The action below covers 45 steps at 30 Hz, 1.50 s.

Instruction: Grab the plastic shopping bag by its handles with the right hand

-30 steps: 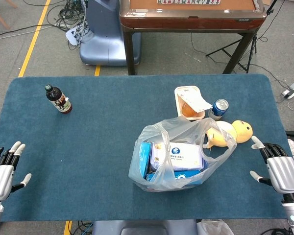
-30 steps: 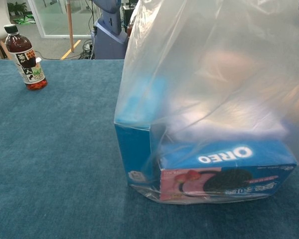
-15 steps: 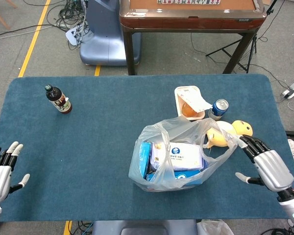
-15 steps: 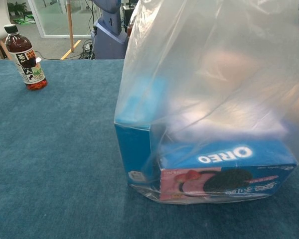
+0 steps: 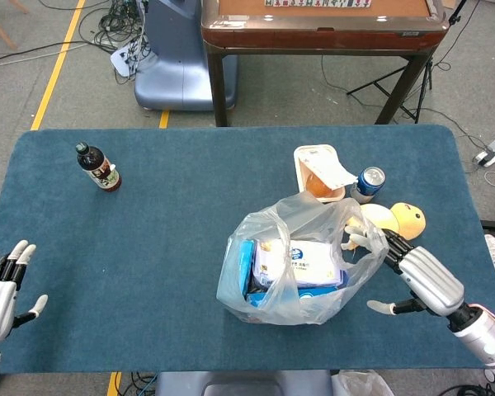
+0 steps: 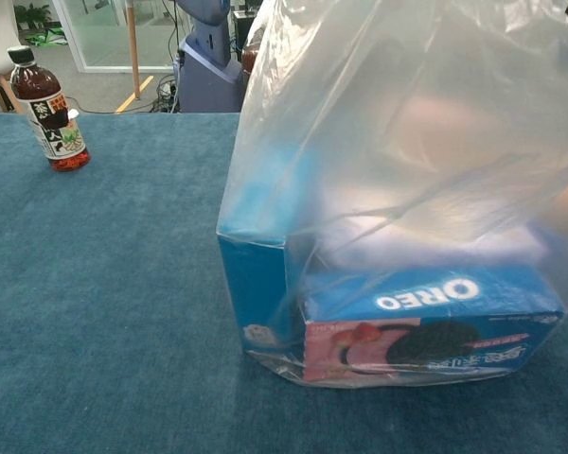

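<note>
One wide table covered in dark teal carpet-like cloth (image 5: 190, 247) fills the head view and carries everything else. Right of its centre, toward the near edge, sits the clear, crinkled plastic shopping bag (image 5: 301, 256), upright and loosely open at the top, its thin handles flopped toward the right side. Through its film show a white packet with blue print (image 5: 309, 260) and blue cardboard boxes; the chest view puts the bag right in front of the lens, and a blue Oreo biscuit box (image 6: 431, 322) lies flat at its bottom against a taller blue box (image 6: 256, 284).

The silver-and-black right hand (image 5: 417, 272) reaches in from the right, fingers spread and extended, fingertips (image 5: 371, 241) at the bag's right side where the handle film gathers; whether they touch or hook the plastic cannot be told, and nothing is clasped in it. The silver left hand (image 5: 2, 280) hovers above the table's near left corner, fingers apart and holding nothing, well apart from the bag.

Just behind the bag stands an open white takeaway tray with orange contents (image 5: 320, 173), beside it a blue drink can (image 5: 368, 183), and a yellow plush duck (image 5: 396, 220) lies between the can and the right hand. A small dark bottle with a black cap (image 5: 98, 167) stands far left.
</note>
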Available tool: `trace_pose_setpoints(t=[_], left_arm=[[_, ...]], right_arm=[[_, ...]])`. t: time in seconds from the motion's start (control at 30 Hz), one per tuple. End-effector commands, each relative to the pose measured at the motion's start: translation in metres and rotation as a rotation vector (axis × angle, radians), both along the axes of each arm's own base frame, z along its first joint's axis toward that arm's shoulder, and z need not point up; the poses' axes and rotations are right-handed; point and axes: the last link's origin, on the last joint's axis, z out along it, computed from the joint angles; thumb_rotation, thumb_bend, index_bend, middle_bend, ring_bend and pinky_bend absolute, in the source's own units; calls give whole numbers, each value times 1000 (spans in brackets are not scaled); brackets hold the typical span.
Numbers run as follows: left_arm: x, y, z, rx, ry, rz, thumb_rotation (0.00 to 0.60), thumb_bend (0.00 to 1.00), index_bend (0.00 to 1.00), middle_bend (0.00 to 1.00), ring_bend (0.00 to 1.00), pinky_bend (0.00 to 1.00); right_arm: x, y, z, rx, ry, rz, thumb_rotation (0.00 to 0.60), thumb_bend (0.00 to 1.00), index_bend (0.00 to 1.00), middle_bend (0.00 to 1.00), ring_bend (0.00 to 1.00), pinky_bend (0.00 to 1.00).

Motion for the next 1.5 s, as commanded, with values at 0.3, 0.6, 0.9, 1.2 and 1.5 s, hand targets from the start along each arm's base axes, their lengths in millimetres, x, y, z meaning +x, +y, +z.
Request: trace_pose_setpoints(t=[0.3, 0.6, 0.9, 1.2, 1.5], left_arm=[[1, -2, 0, -2, 2, 0, 600, 227, 72, 68, 114, 0], [-2, -7, 3, 7, 3, 15, 600, 227, 72, 68, 114, 0], [-2, -7, 3, 7, 2, 16, 600, 227, 72, 68, 114, 0], [-3, -12, 5, 11, 1, 21, 600, 227, 72, 68, 114, 0], [-7, -15, 5, 7, 4, 39, 600, 227, 72, 68, 114, 0]], right_arm=[[24, -21, -4, 304, -216, 65, 600, 0, 0, 56, 23, 105], [28, -26, -26, 412, -148, 52, 600, 0, 0, 66, 24, 105], [37, -35, -34, 443, -141, 55, 600, 0, 0, 66, 23, 105], [55, -44, -50, 499, -98, 65, 600, 0, 0, 66, 23, 105], [51, -47, -55, 483, -44, 21, 600, 0, 0, 66, 23, 105]])
